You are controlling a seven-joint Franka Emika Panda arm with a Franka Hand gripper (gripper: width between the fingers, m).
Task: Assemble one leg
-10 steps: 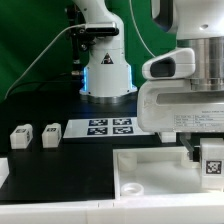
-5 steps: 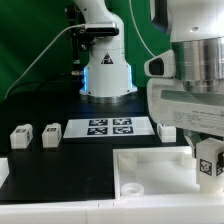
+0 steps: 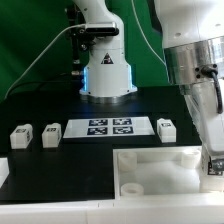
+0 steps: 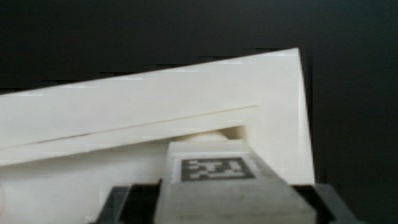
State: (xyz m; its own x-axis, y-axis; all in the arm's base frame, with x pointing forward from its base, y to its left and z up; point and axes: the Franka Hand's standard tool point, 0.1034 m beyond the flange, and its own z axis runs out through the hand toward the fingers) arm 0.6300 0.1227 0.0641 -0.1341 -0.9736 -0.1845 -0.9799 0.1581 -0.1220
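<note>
My gripper (image 3: 213,158) is shut on a leg (image 3: 213,166), a small white block with a tag, at the exterior view's right edge. It holds the leg just over the right side of the large white tray-like square piece (image 3: 160,165). In the wrist view the held leg (image 4: 217,168) sits between the dark fingers (image 4: 128,200), right above a corner region of the white square piece (image 4: 143,110). Three more legs stand on the black table: two at the left (image 3: 19,137) (image 3: 50,134) and one (image 3: 166,127) beside the marker board (image 3: 110,127).
The robot base (image 3: 105,70) stands behind the marker board. The square piece has a corner hole (image 3: 130,188) near its front left. A white block edge (image 3: 3,170) shows at the exterior view's far left.
The wrist has turned in place, keeping the leg at the frame's edge. This uncovers the leg to the right of the marker board.
</note>
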